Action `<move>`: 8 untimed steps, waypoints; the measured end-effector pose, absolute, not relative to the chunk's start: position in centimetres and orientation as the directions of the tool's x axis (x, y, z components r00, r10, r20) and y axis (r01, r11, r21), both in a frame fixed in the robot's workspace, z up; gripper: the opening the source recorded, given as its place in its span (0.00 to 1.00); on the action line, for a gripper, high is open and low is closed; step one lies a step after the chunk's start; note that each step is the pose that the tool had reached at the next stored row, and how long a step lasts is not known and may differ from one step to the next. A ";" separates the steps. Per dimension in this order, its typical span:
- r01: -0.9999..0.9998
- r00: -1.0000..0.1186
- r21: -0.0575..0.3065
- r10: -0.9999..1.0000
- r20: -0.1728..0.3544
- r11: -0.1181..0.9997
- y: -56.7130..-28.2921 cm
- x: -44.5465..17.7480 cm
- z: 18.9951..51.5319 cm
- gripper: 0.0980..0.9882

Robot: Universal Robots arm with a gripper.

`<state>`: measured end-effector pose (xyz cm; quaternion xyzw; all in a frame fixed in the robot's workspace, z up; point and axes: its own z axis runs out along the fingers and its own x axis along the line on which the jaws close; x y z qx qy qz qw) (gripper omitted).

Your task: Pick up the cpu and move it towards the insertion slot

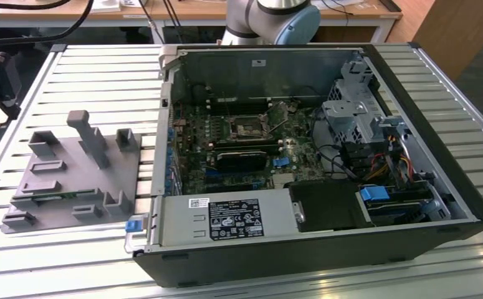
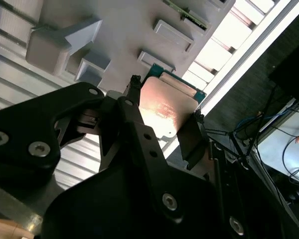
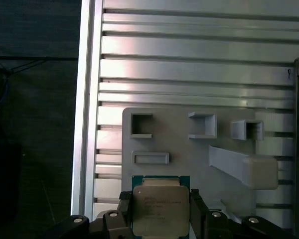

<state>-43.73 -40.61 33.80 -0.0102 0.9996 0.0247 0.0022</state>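
my gripper (image 3: 161, 216) is clamped on the cpu (image 3: 160, 205) by two edges above the grey tray (image 3: 189, 159), so i reckon a jolt could tilt or drop it.

Smooth silvery metal with a soft sheen on the cpu (image 3: 160, 211) lid; matt black with bright screw heads on the gripper (image 2: 165, 99); dull, smooth grey plastic for the tray (image 3: 189, 164); ribbed, brightly reflective metal for the table (image 3: 189, 69); bare silvery metal framing the insertion slot (image 1: 248, 129).

Silvery green-rimmed cpu (image 3: 160, 210), black fingers (image 3: 197, 211), grey tray (image 3: 189, 159).
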 end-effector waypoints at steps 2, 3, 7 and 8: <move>-0.020 -1.000 0.050 -0.020 -0.005 0.999 -40.6 -43.7 34.1 0.50; -0.021 -1.000 0.050 -0.020 -0.005 0.999 -40.6 -43.7 34.3 0.50; -0.021 -1.000 0.050 -0.020 -0.005 0.999 -40.6 -43.7 34.9 0.50; -0.021 -1.000 0.049 -0.020 -0.005 0.999 -40.6 -43.7 35.0 0.50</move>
